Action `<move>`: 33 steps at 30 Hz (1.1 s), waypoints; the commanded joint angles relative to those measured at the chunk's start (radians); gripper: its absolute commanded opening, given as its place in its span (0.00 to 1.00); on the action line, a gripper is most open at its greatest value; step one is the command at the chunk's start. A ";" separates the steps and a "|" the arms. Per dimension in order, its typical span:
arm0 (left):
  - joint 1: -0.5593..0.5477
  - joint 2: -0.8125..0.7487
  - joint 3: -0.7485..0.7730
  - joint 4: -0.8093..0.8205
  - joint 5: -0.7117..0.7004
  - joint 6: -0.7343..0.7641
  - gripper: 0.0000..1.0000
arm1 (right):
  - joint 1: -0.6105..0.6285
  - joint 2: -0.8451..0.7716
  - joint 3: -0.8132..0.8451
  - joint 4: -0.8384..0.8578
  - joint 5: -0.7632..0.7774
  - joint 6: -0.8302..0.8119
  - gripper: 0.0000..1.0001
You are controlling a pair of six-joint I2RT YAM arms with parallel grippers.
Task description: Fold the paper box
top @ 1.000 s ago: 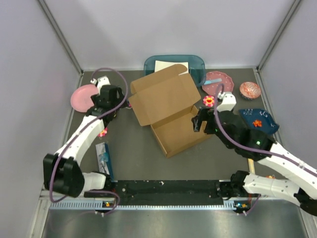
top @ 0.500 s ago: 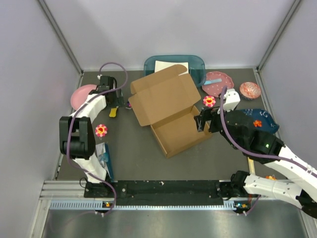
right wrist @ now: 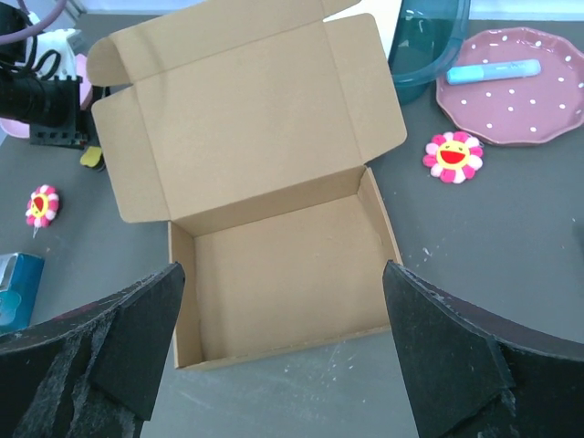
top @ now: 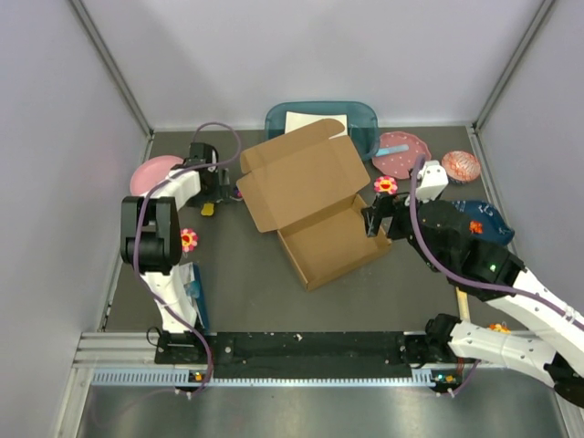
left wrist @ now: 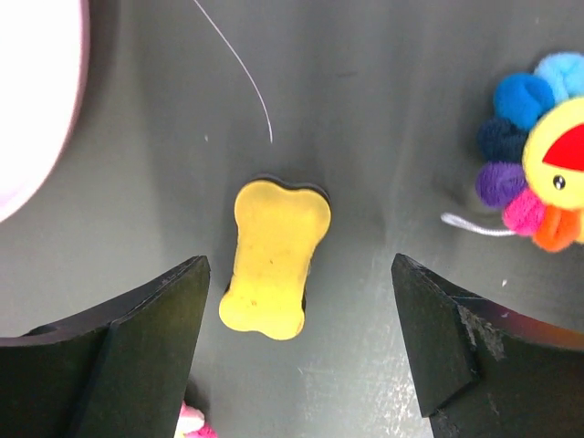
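Observation:
The paper box (top: 328, 245) is brown cardboard and lies mid-table as an open shallow tray. Its lid (top: 297, 178) is folded back to the far left, side flaps out. My right gripper (top: 373, 222) is open and empty, just off the tray's right wall. In the right wrist view the tray (right wrist: 283, 274) and lid (right wrist: 246, 119) lie ahead between my spread fingers (right wrist: 119, 347). My left gripper (top: 212, 190) is open and empty, left of the lid. It hovers over a yellow bone-shaped piece (left wrist: 274, 260) and is apart from the box.
A teal bin (top: 360, 123) with a white sheet stands behind the box. Around it are a pink plate (top: 151, 173), a dotted plate (top: 401, 151) with a blue marker, a patterned bowl (top: 461, 166), a dark blue plate (top: 484, 224), flower toys (top: 385, 185) (top: 188, 239) and a blue packet (top: 190, 287).
The left arm has come down and its gripper now sits over the yellow piece. The right gripper has drawn slightly back from the box. The box has not moved.

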 commanded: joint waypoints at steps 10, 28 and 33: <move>0.031 0.095 0.052 0.048 -0.016 0.022 0.81 | -0.047 -0.001 -0.010 0.048 -0.006 -0.032 0.91; 0.063 -0.030 -0.003 0.051 -0.022 0.025 0.33 | -0.058 -0.009 -0.027 0.067 -0.036 -0.018 0.91; 0.103 -0.179 0.000 0.034 -0.079 0.012 0.33 | -0.056 -0.013 -0.014 0.073 -0.058 -0.018 0.91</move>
